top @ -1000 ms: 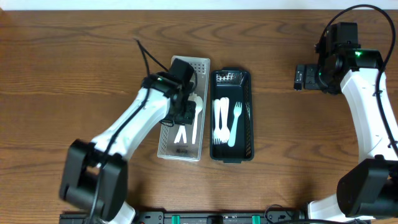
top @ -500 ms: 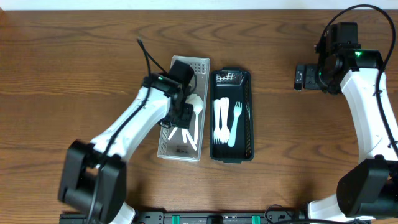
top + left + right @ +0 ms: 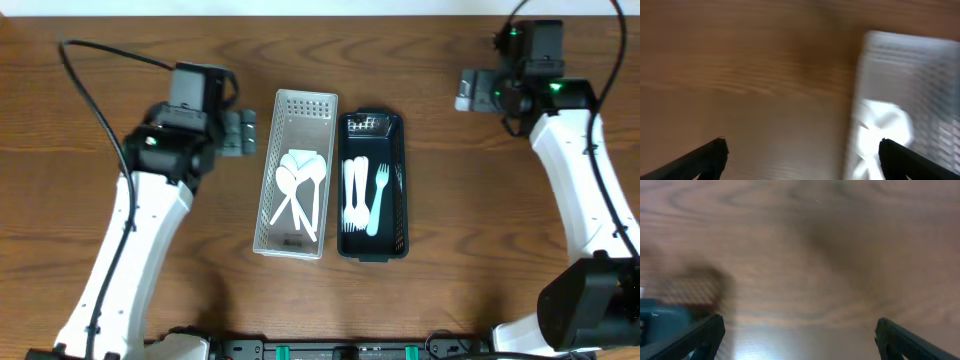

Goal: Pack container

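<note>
Seen from overhead, a white tray (image 3: 305, 100) and a dark tray (image 3: 404, 200) sit side by side at mid-frame on the wooden table (image 3: 480, 220). White spoons (image 3: 298, 185) lie fanned in the white tray, and white forks (image 3: 365, 195) lie lengthwise in the dark one. The left gripper (image 3: 243, 133) hangs just left of the white tray's upper corner. The right gripper (image 3: 468, 90) is at upper right, well apart from the dark tray. From this angle neither pair of jaws can be read.

The wrist cameras show what the overhead cannot. In each, two black fingertips (image 3: 700, 160) (image 3: 905, 340) sit at opposite lower corners of the frame, spread wide, with nothing held between them.

Both wrist views are badly blurred. The left one catches the white tray at right, cut off by the frame edge, with the spoons a white smear. The right one shows only a sliver of the dark tray at lower left.
</note>
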Controlling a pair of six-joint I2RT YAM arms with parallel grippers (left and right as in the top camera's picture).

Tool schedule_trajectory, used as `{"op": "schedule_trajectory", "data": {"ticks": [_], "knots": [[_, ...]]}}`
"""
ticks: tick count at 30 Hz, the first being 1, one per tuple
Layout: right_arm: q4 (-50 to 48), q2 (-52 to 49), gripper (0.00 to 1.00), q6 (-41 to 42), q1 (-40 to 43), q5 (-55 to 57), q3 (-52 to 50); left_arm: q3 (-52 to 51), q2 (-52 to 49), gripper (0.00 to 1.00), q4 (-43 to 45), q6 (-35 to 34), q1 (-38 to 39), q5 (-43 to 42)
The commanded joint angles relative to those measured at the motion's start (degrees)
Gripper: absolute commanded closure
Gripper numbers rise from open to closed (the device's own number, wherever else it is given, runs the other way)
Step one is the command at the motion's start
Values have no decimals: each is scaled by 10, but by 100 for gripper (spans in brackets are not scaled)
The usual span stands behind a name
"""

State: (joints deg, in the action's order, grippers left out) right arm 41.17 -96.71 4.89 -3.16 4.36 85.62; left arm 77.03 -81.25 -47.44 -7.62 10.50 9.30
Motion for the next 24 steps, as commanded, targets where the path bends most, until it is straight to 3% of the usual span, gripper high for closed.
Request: {"op": "schedule_trajectory", "data": {"ticks": [1, 7, 14, 19, 24], "knots": [[-7, -22, 1, -7, -39, -3, -8, 1, -38, 2, -5, 1, -43, 9], [59, -90, 1, 28, -76, -3, -8, 1, -121, 2, -33, 1, -76, -83], [104, -132, 1, 45, -79, 1, -8, 1, -187, 2, -87, 1, -56, -120], [118, -136, 1, 42, -80, -10, -8, 1, -213, 2, -111, 1, -43, -162], [140, -136, 2, -12, -80, -94, -8, 1, -218, 2, -115, 1, -34, -164]]}}
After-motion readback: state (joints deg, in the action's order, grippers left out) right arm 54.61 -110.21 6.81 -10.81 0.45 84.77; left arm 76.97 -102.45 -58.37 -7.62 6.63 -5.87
